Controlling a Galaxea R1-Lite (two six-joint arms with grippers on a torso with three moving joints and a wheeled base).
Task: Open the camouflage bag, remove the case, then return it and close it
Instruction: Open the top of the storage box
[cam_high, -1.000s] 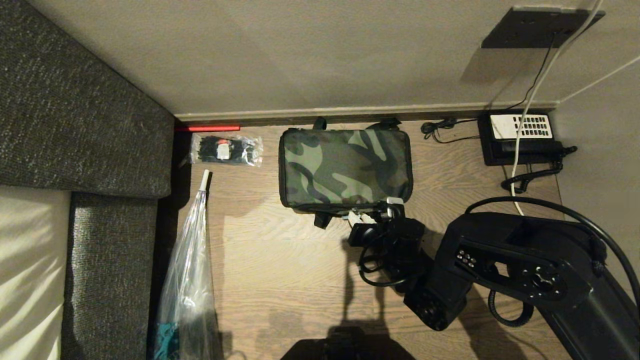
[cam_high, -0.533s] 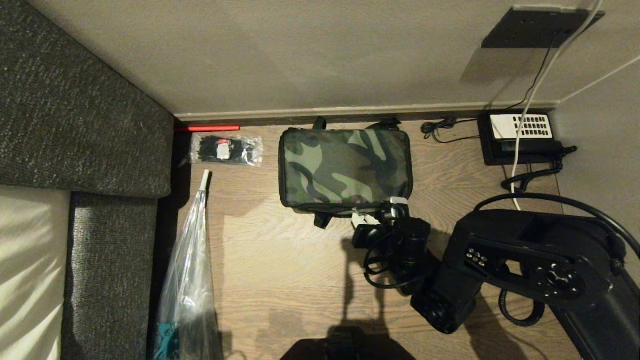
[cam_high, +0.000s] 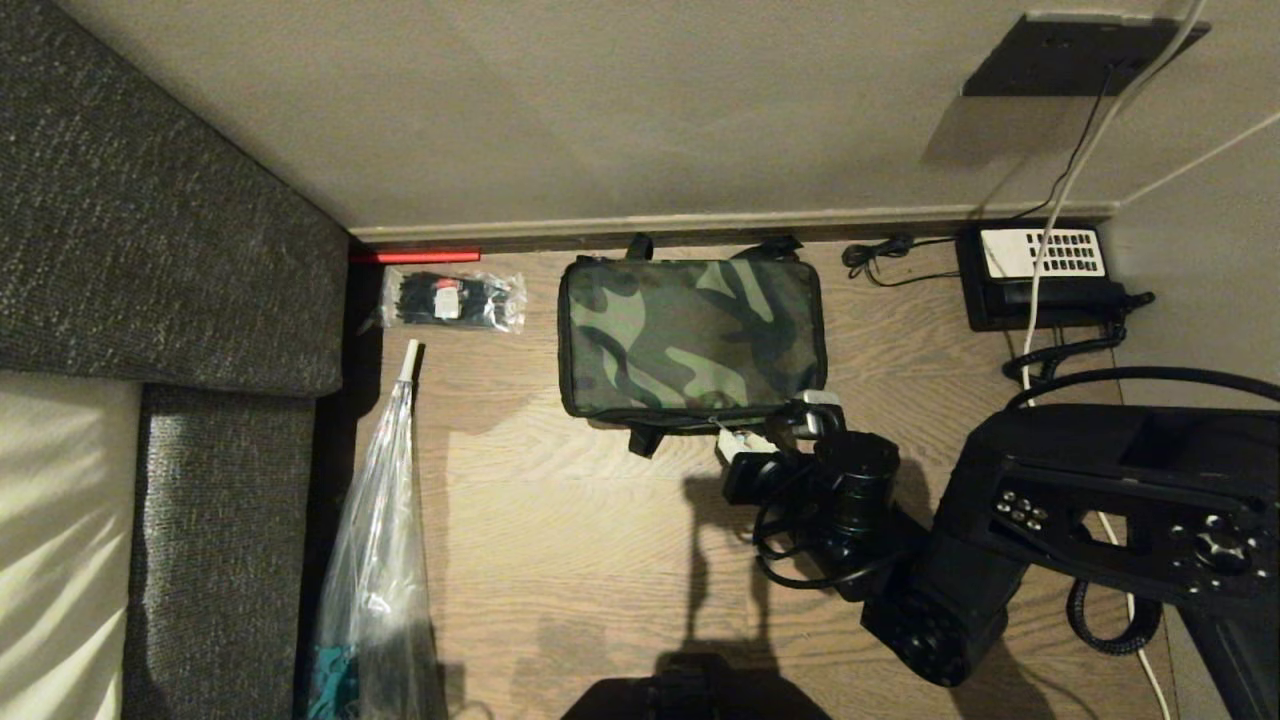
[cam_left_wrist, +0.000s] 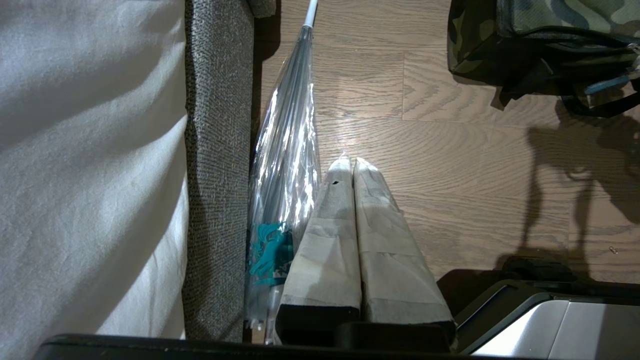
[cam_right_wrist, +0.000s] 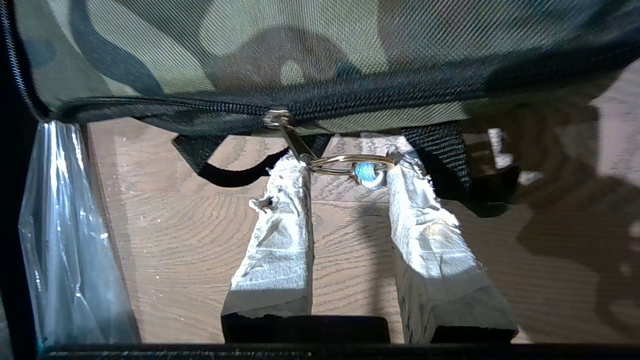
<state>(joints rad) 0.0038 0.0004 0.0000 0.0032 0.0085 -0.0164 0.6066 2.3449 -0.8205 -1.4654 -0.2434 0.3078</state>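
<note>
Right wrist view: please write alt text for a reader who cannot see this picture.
The right gripper holds a metal ring between its two white-padded fingers; the ring hangs from the zipper pull of the closed camouflage bag. Below lies a wooden floor, and clear plastic wrap shows at one edge.

Right gripper (cam_right_wrist: 347, 172) low, jaws part-open on a metal ring; left gripper (cam_left_wrist: 350, 172) parked, jaws together.

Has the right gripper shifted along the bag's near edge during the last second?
Yes. The right gripper has slid rightward along the camouflage bag, toward the desk telephone.
</note>
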